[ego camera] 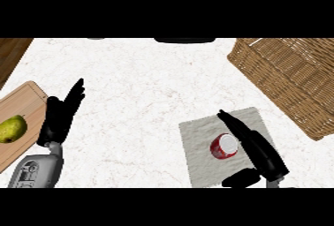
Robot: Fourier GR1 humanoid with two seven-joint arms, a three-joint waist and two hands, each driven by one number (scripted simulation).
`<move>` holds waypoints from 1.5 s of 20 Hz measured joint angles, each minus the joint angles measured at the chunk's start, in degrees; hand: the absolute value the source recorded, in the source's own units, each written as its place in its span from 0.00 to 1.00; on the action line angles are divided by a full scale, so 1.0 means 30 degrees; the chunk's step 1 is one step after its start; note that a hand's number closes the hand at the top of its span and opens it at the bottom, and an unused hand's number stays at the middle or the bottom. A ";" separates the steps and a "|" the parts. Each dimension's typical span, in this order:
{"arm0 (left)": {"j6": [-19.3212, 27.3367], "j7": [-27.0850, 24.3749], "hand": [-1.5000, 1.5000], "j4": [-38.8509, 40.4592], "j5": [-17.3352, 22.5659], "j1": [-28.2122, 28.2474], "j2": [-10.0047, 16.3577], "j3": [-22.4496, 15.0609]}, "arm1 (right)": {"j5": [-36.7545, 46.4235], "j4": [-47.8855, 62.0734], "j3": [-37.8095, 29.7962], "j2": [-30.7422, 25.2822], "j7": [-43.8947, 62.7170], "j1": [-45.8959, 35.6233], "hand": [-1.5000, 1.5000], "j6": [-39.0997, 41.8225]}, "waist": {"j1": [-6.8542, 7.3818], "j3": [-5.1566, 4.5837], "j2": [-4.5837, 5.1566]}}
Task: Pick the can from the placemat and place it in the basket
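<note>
One can [222,147] is counted: red body, white end facing up. It sits on the single placemat [202,132], roughly mid-mat, slightly toward the right edge. Upright or tilted can't be told from this angle.

One grey-white placemat is laid on the white marble table [143,88], lower right of centre.

One wicker basket [294,75] is seen at the upper right, set at an angle. Its near corner is close to the placemat's top right corner but not touching it. Nothing is visible inside it.

Two hands are counted.
- The right hand [264,156] is positioned over the placemat, along the can's right side. Its fingers [235,126] are held straight and pressed together, pointing up-left, and pass just right of the can in view. The thumb [240,178] is stuck out separately below the can. Nothing is gripped and the can is not enclosed.
- The left hand [55,126] is seen at the left of the view, open, with fingers straight and close together, pointing up. Nothing is held or touched.

One wooden cutting board [26,103] is seen at the left edge, just beside the left hand. One green pear [12,129] is lying on it.
</note>
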 measured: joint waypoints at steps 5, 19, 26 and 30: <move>-0.0336 -0.0034 0.50 0.0427 -0.0038 -0.0451 0.0054 0.0426 | 0.0025 0.1066 -0.0275 -0.0122 -0.0856 -0.0073 0.00 -0.0396 | -0.0016 0.0003 0.0006; -0.0546 0.0032 0.50 0.0781 -0.0288 -0.0866 -0.0091 0.0706 | 0.3104 0.2060 0.0777 -0.0325 -0.2485 -0.0921 1.00 -0.3440 | -0.0020 -0.0030 -0.0040; -0.0767 -0.0107 0.50 0.0437 -0.0276 -0.0563 -0.0089 0.0598 | 0.7115 0.3217 0.2489 -0.1959 -0.1521 -0.2873 1.00 -0.2693 | 0.0300 -0.0088 -0.0083; -0.0596 -0.0028 0.50 0.0236 -0.0465 -0.0463 -0.0272 0.0420 | 0.9163 0.3857 0.3698 -0.2717 -0.1288 -0.4436 1.00 -0.1706 | 0.0266 -0.0089 -0.0093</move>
